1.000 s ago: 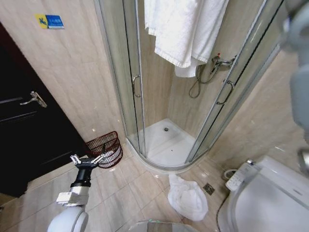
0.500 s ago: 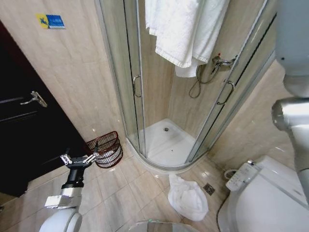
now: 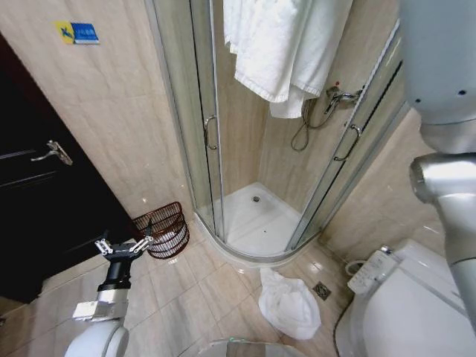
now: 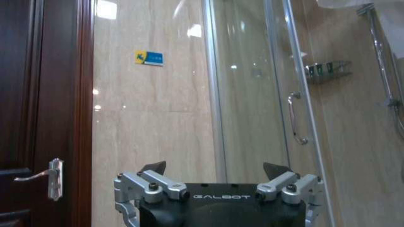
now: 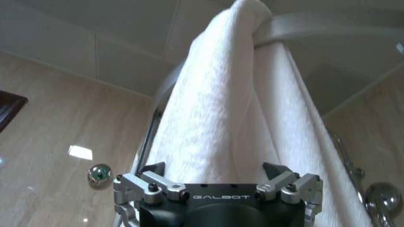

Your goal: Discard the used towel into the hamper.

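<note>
A white towel hangs over the top rail of the shower enclosure. In the right wrist view the same towel fills the space just beyond my right gripper, which is open and not touching it. My right arm is raised high at the right. A crumpled white towel lies on the floor tiles in front of the shower. The hamper, a dark reddish wire basket, stands against the wall beside the shower door. My left gripper hovers open and empty just left of the hamper, also seen as the left gripper.
A dark door with a lever handle is at the left. The glass shower enclosure with its white tray stands ahead. A toilet with a side control panel sits at the lower right, and a floor drain lies beside the fallen towel.
My right arm has swung further into the head view at the upper right. My left gripper has shifted slightly left, away from the hamper. The hanging towel has shifted slightly left; the floor towel and the hamper are unmoved.
</note>
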You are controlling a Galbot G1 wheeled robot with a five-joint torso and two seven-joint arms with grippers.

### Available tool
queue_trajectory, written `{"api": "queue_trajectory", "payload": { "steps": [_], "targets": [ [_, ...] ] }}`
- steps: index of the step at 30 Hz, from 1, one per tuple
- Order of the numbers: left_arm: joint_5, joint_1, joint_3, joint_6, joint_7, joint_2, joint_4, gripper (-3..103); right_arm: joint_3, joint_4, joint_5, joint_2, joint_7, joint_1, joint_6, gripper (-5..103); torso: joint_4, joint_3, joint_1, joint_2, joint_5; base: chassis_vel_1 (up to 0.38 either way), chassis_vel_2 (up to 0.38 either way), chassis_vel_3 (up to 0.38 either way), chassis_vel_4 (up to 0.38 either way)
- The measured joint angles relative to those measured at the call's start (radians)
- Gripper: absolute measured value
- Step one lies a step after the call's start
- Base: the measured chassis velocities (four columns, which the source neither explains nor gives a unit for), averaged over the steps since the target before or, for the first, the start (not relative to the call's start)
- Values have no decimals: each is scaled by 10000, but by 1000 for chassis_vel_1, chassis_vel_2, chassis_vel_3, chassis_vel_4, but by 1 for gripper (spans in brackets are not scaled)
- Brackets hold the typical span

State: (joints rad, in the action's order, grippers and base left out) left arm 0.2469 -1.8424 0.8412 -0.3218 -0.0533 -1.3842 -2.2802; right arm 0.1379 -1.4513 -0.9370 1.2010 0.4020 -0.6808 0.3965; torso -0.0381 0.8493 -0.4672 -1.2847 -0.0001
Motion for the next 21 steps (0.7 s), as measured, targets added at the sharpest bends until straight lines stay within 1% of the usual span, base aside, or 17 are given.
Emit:
{"api": "queue_trajectory", "payload": {
  "steps": [3,4,6,8,9,11,13,14,16,17,20,21],
  "targets": [
    [55,2,67,-9,3,0,0,100,-20,-178,-2,-7,106,243,17,100,0,-1,0,0,-1,0,0,0,0],
    [75,-1,87,-11,4,2,0,100,-20,-219,11,-31,110,345,18,102,0,-1,0,0,0,0,0,0,0],
    [85,-2,101,-15,5,2,0,100,-18,-239,23,-54,111,411,16,102,0,-1,0,0,0,0,0,0,0],
    [108,-6,138,-22,6,6,1,100,-9,-283,68,-133,101,550,-18,95,1,0,0,0,1,0,0,0,0],
    [123,-5,153,-23,7,13,0,100,12,-304,80,-189,71,604,-86,88,1,0,0,0,2,0,0,0,0],
    [125,-1,158,-23,7,16,1,100,22,-307,83,-205,57,615,-113,88,1,-1,0,0,2,0,0,0,0],
    [128,9,162,-23,8,18,-2,100,64,-316,84,-252,12,658,-203,78,1,-1,0,0,1,0,0,0,0],
    [128,9,162,-23,8,18,-2,100,64,-316,84,-252,12,658,-203,78,1,-1,0,0,1,0,0,0,0],
    [128,12,152,-23,8,9,-22,100,74,-350,69,-272,6,694,-229,66,1,-1,0,0,1,0,0,0,0],
    [128,12,147,-22,7,5,-27,100,74,-363,65,-275,6,706,-233,66,1,-1,0,0,1,0,0,0,0],
    [130,-4,124,-15,7,-20,-73,100,74,-433,45,-296,6,771,-245,50,1,-1,0,0,1,0,0,0,0],
    [130,-4,124,-15,7,-20,-73,100,74,-433,45,-296,6,771,-245,50,1,-1,0,0,1,0,0,0,0]
  ]
}}
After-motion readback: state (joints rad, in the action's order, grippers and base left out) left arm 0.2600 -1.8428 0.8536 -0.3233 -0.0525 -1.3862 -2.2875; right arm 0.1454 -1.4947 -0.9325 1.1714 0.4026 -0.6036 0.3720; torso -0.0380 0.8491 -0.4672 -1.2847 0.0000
